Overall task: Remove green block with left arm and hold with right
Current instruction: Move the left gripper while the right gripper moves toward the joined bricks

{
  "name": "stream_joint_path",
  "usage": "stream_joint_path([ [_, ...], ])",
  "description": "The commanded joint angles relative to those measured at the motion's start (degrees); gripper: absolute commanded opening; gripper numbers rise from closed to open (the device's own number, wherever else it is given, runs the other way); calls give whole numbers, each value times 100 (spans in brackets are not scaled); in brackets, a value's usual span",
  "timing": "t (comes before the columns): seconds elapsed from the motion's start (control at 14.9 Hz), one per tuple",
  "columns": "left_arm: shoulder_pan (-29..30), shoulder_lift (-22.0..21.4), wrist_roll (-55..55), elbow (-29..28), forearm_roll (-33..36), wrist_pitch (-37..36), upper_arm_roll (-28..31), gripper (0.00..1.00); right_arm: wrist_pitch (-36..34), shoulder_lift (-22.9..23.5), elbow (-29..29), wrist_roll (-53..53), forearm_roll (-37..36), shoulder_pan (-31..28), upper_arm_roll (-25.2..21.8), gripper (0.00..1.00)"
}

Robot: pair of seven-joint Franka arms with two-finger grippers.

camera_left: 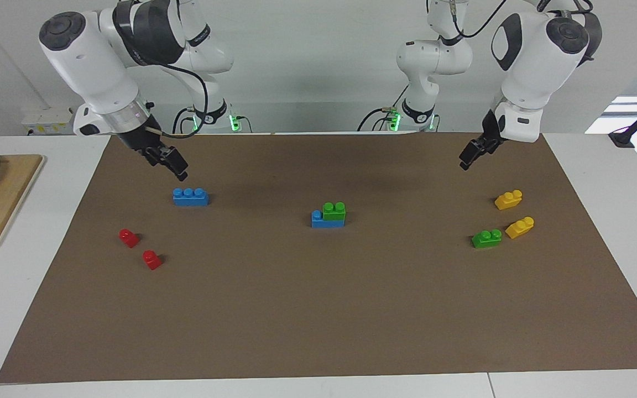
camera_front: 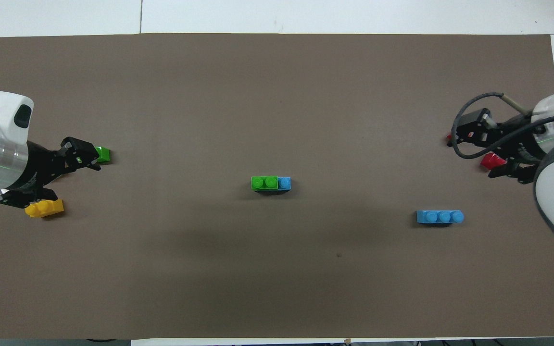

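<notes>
- Left end effector (camera_left: 466, 159) hangs over the desk (camera_left: 318, 309) near the yellow bricks (camera_left: 508, 199); whether its fingers are apart or together I cannot tell
- Right end effector (camera_left: 173, 165) hangs near the red bricks, its state equally unclear
- Green block (camera_left: 333, 210) sits stacked on a blue brick (camera_left: 318, 219) mid-desk

Bare brown mat (camera_left: 318, 309) surrounds the green block (camera_left: 333, 210) stacked on its blue brick (camera_left: 327, 220) at mid-table; other bricks lie well apart toward both short edges, seemingly blocking nothing.
</notes>
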Motion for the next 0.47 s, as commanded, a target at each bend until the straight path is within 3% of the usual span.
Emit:
stream_joint_path([
  [0.0,-475,-100,-1661,-295,-198,514,58,100,200,-245,-517,1297,556,211,10,96],
  [0.4,-1469,795,-5221,90,-495,1033,58,100,937,0,-957,3011,1708,563,10,96],
])
